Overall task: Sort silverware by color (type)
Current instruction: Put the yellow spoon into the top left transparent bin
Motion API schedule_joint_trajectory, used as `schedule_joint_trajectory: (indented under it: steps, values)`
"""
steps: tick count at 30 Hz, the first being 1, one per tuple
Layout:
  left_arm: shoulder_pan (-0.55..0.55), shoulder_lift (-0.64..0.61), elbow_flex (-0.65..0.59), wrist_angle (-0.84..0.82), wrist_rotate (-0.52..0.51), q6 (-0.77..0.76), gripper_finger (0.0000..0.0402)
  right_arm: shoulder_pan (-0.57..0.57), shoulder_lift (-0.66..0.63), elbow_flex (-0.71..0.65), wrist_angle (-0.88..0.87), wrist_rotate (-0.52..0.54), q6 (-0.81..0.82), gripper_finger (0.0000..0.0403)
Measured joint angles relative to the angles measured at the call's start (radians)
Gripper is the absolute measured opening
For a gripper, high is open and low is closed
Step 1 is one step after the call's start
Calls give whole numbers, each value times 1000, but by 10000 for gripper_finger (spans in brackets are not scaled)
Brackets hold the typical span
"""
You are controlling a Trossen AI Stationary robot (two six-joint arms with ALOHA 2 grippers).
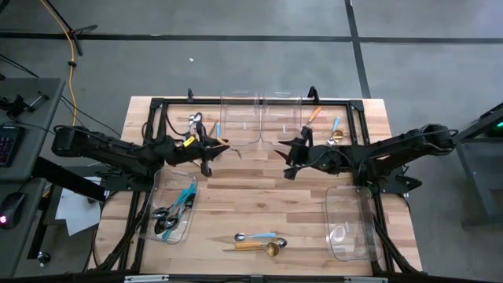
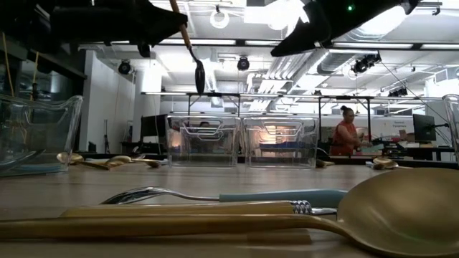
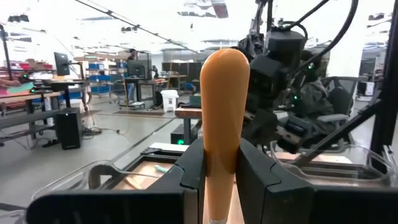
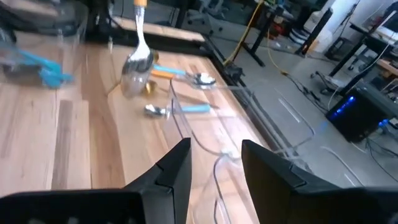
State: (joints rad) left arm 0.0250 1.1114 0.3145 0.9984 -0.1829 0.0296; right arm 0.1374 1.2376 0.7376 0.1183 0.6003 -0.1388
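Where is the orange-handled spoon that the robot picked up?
The left gripper holds the orange-handled spoon above mid-table, left of centre in the high view, in front of the two clear bins at the far edge.

Bright, even overhead light falls across the wooden table (image 1: 259, 212), shadows soft and short. In the low view, ceiling lamps (image 2: 287, 14) flare white and the arms go to silhouette; the gold spoon (image 2: 401, 211) nearest the lens is blurred. Motion blur smears the right wrist view beyond the right gripper (image 4: 214, 163). The orange handle (image 3: 222, 112) is sharp.
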Motion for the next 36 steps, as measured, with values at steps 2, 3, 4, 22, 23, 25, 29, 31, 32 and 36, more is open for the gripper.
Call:
schedule_joint_trajectory:
  steps: [2, 3, 4, 22, 23, 25, 29, 31, 32, 36]
  values:
    - [0, 0, 0, -7, 1, 0, 42, 0, -5, -1, -23, 3, 4, 126]
    - [0, 0, 0, -7, 1, 0, 42, 0, -11, -11, -10, 10, 5, 126]
    - [0, 0, 0, -6, 1, 0, 42, 0, -23, -38, 26, 18, 2, 126]
    - [10, 1, 31, -8, 42, 9, 42, -119, -490, -505, 467, -537, 266, 126]
    - [10, 1, 34, -7, 54, 9, 42, -120, -486, -503, 470, -554, 268, 126]
    - [10, 1, 35, -8, 73, 9, 42, -119, -481, -503, 470, -561, 270, 126]
    - [10, 1, 35, -19, 77, 9, 42, -120, -478, -503, 471, -561, 269, 126]
    - [14, 1, 35, -24, 77, 8, 42, -120, -478, -503, 472, -561, 269, 126]
    - [16, 1, 35, -27, 77, 4, 42, -120, -478, -503, 474, -561, 269, 126]
    - [32, 1, 35, -35, 75, -15, 42, -120, -478, -502, 474, -549, 269, 126]
